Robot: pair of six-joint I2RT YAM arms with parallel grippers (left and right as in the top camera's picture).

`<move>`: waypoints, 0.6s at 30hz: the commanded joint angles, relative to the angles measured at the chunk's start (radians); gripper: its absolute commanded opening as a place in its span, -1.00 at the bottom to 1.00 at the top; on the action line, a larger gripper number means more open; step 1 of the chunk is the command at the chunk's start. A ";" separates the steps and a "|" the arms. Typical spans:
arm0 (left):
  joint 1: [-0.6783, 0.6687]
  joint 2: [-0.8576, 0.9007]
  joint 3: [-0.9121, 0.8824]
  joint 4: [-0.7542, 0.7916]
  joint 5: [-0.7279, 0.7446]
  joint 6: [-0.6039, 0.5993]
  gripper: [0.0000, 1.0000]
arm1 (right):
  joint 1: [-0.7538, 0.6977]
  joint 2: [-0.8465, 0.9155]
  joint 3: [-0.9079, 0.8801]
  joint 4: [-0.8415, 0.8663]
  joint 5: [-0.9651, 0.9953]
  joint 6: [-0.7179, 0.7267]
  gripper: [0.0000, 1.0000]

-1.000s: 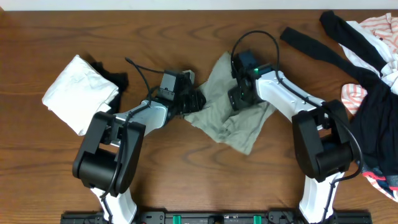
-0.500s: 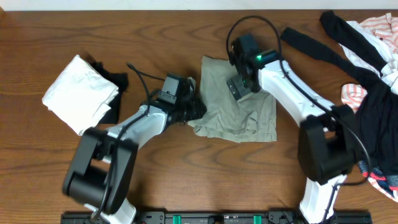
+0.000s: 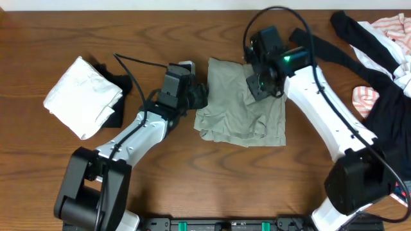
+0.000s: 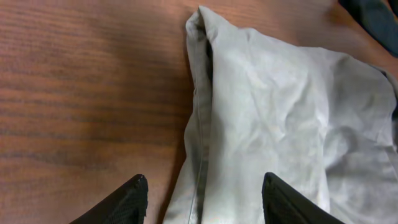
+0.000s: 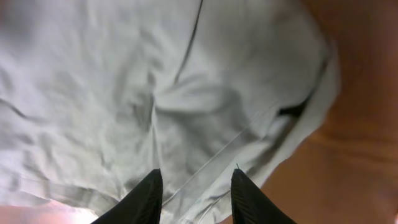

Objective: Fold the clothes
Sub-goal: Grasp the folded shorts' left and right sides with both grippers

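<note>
The sage grey-green shorts (image 3: 241,109) lie folded into a rough rectangle on the table's middle. My left gripper (image 3: 200,96) is open at the shorts' left edge; its wrist view shows the folded edge (image 4: 205,124) between the open fingers (image 4: 204,202), nothing held. My right gripper (image 3: 258,83) is open above the shorts' upper right part; its wrist view shows wrinkled cloth and a seam (image 5: 199,106) under the open fingers (image 5: 196,196).
A white folded cloth bundle (image 3: 82,95) with a black piece beside it lies at the left. A heap of black and pink-and-white striped garments (image 3: 379,83) fills the right side. A black cable loops above the right arm.
The shorts went from a crumpled diagonal shape to a flatter folded rectangle. The left gripper opened and both grippers lifted toward the far side; the right arm stretched out.
</note>
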 commanded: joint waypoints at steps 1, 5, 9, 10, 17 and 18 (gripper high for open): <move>0.001 0.019 -0.002 0.018 -0.023 0.043 0.18 | -0.013 0.018 -0.105 0.027 -0.021 0.040 -0.31; 0.001 0.020 -0.002 0.019 -0.023 0.042 0.19 | -0.013 0.018 -0.225 0.083 -0.046 0.040 -0.28; 0.001 0.020 -0.002 0.019 -0.023 0.042 0.19 | -0.013 0.018 -0.333 0.115 -0.055 0.043 -0.27; 0.001 0.020 -0.002 0.019 -0.023 0.042 0.18 | -0.013 0.018 -0.353 0.116 -0.055 0.043 -0.27; 0.000 0.020 -0.002 0.019 -0.019 0.042 0.19 | -0.018 0.018 -0.404 0.128 -0.008 0.047 -0.26; 0.000 0.020 -0.002 0.019 -0.015 0.042 0.20 | -0.019 0.017 -0.402 0.134 -0.006 0.048 -0.25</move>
